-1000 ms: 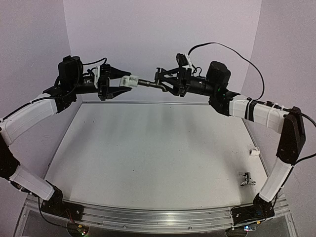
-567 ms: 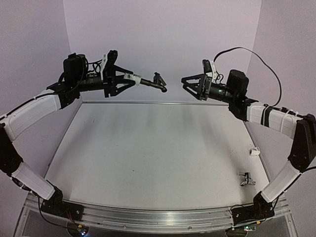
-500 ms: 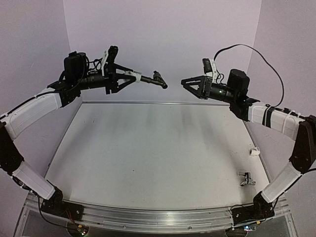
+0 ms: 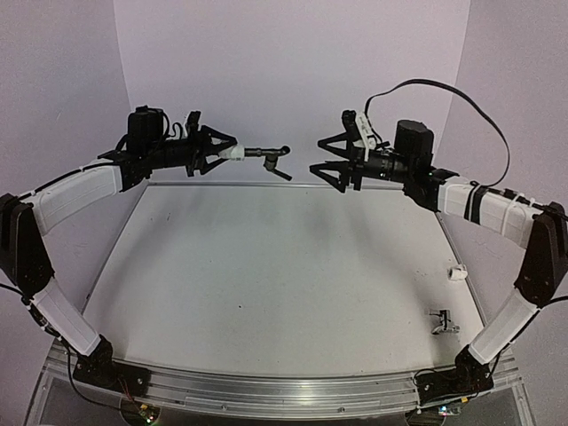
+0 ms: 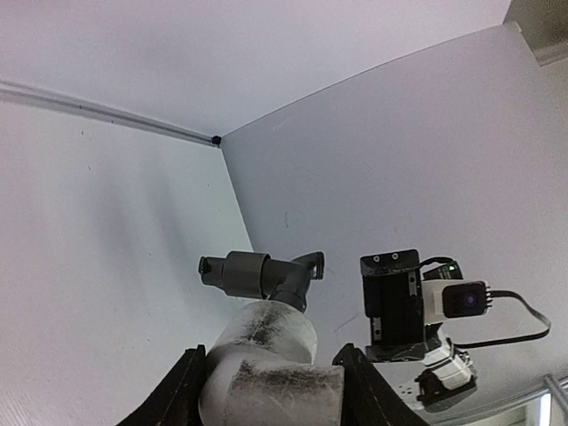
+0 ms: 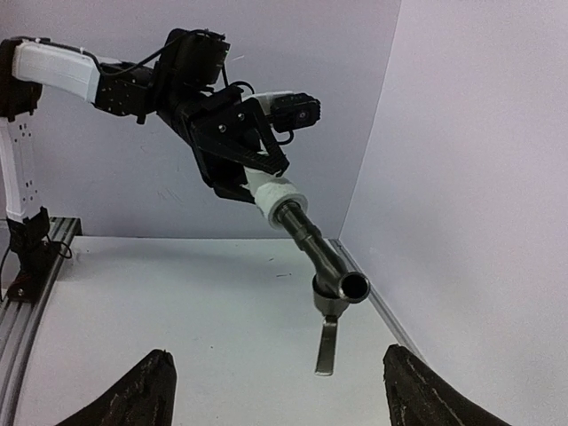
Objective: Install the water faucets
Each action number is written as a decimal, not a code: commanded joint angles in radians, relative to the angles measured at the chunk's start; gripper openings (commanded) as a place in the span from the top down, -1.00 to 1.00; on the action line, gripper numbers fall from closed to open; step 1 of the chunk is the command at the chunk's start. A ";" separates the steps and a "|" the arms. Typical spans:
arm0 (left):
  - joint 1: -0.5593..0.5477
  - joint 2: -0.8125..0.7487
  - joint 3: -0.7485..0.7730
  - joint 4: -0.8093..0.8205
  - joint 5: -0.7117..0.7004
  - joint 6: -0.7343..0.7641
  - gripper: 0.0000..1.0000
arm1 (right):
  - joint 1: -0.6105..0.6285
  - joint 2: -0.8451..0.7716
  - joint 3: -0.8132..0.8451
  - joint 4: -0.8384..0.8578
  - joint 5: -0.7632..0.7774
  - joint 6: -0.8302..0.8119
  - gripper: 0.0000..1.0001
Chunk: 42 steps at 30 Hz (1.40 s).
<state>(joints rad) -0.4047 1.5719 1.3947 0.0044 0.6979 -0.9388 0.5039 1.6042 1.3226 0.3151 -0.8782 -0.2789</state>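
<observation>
Above the far edge of the counter, the left end effector is closed partway around a white cylindrical fitting. It clamps the fitting by its sides, so the free end points across at the other arm. The dark grey faucet projects from that end, held in the air only through the fitting. Its lever handle hangs downward and its spout mouth faces the right wrist camera. Gripping the plastic rather than the metal seems deliberate, since it leaves the whole tap exposed for the opposite arm to work on. From these views the tap looks seated in the fitting, though how firmly cannot be told.

The right end effector stands wide open and holds nothing. It is level with the tap and aimed at it, with a clear gap between them. Its fingers frame the tap from below in the wrist view.

The silver faucet lies untouched on the counter close to the right edge, towards the near right corner. A second white fitting sits further along that edge. That pair probably makes up the rest of the job, and it lies on the right arm's side.
</observation>
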 commanded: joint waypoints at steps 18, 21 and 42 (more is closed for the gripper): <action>-0.048 -0.083 -0.056 0.074 0.166 -0.123 1.00 | 0.062 0.245 0.213 0.070 -0.102 0.078 -0.23; -0.049 -0.087 -0.053 0.075 0.176 -0.117 1.00 | 0.063 0.266 0.232 0.070 -0.112 0.095 -0.18; -0.051 -0.070 -0.003 0.073 0.230 -0.070 1.00 | 0.094 0.308 0.262 0.070 -0.156 0.202 0.50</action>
<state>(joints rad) -0.4526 1.5417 1.3087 -0.0002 0.8700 -1.0430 0.5957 1.9091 1.5486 0.3508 -1.0166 -0.1175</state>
